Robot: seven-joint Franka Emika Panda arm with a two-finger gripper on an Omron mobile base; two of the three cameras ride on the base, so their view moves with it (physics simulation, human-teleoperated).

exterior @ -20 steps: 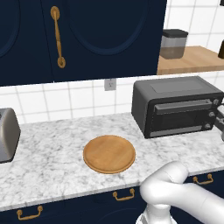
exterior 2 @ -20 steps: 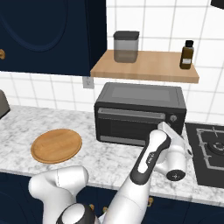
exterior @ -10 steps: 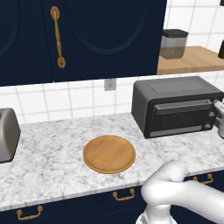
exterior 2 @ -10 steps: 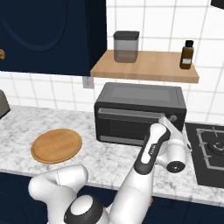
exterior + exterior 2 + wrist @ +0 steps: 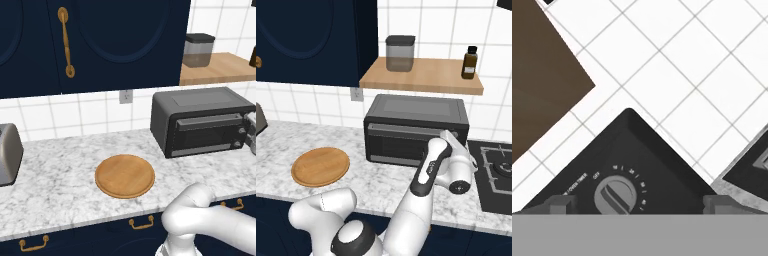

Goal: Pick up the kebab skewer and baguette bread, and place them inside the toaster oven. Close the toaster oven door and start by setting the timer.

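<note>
The dark grey toaster oven (image 5: 200, 117) (image 5: 413, 125) stands at the back of the counter. Its glass door (image 5: 205, 136) (image 5: 398, 146) is shut, bar handle along the top. My gripper (image 5: 250, 128) (image 5: 450, 140) hovers at the oven's right front, by the knobs. In the hand view the gripper (image 5: 640, 204) is open, its two tips wide apart either side of the round timer knob (image 5: 615, 195) and not touching it. The wooden plate (image 5: 125, 175) (image 5: 320, 166) is bare. The kebab skewer and the baguette bread are out of view.
A silver slot toaster (image 5: 9, 154) sits at the counter's left end. A wooden shelf (image 5: 423, 76) above the oven carries a lidded jar (image 5: 400, 52) and a brown bottle (image 5: 469, 62). A stovetop (image 5: 496, 172) lies right of the oven. Navy cabinets hang overhead.
My hand has risen and moved in closer to the knobs on the oven's right front. The oven and plate have not moved.
</note>
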